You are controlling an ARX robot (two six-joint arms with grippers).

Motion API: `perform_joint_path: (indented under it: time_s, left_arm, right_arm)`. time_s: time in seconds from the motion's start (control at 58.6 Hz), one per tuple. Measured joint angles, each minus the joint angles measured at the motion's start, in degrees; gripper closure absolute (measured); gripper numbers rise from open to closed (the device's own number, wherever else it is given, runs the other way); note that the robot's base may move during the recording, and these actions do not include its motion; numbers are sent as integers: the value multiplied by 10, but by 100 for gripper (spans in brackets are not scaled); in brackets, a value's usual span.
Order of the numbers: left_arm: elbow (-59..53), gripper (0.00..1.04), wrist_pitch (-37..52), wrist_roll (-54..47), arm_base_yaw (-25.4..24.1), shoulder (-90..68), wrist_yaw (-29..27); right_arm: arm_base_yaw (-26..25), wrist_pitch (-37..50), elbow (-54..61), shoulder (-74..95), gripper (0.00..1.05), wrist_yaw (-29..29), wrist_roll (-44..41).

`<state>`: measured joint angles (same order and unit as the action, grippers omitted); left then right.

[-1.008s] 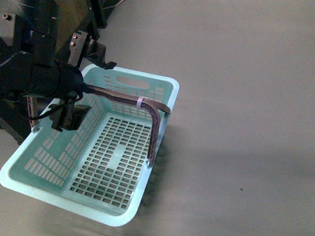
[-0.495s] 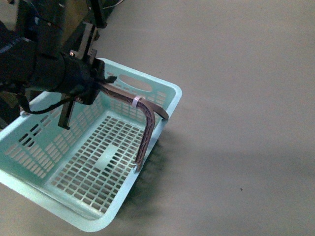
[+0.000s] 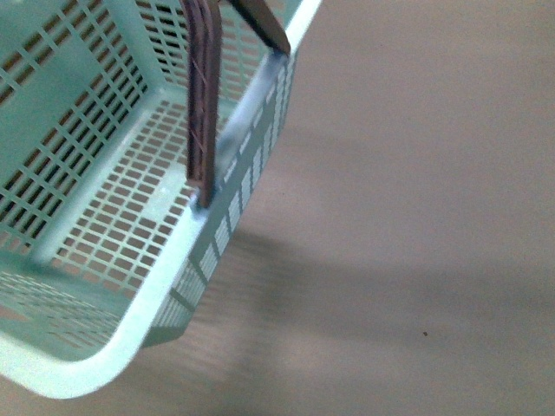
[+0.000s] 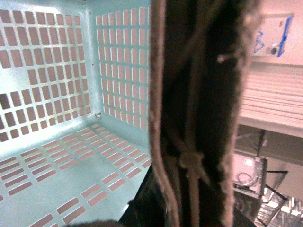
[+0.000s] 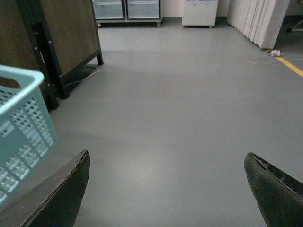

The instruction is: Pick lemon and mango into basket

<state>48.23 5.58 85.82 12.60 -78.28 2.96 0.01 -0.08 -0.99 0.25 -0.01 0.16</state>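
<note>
1. Looking through the front view, you see the basket very close to the lens. It fills the frame from 7 o'clock round to 12 o'clock, and its slotted teal walls and base are blurred.
2. Its brown handle stands upright at about 11 o'clock, and its foot meets the long rim just left of the frame's centre.
3. Bare grey floor takes the frame from 1 o'clock to 5 o'clock. A soft shadow lies across it from the basket's near corner towards 4 o'clock.
4. In the left wrist view the handle runs straight across the lens with brown ribs crossing on it. An inner corner of the basket shows behind it.
5. You cannot tell how the left gripper's jaws stand, because the handle is too close and blurred.
6. The right gripper has its jaws spread wide and holds nothing, with only floor between them.
7. The right wrist view shows one corner of the basket near one jaw but apart from it. Further off are a brown cabinet on a black frame, white curtains and a yellow line on the floor.
</note>
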Motion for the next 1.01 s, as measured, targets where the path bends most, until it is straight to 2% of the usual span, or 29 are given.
perform_joint_path:
  time_s: [0.239, 1.008]
  left_arm:
    - [3, 100, -83, 22, -14, 145, 14]
    - [9, 100, -85, 34, -14, 160, 19]
  right_arm:
    - [0, 0, 0, 0, 9, 0, 0]
    - [0, 0, 0, 0, 9, 0, 0]
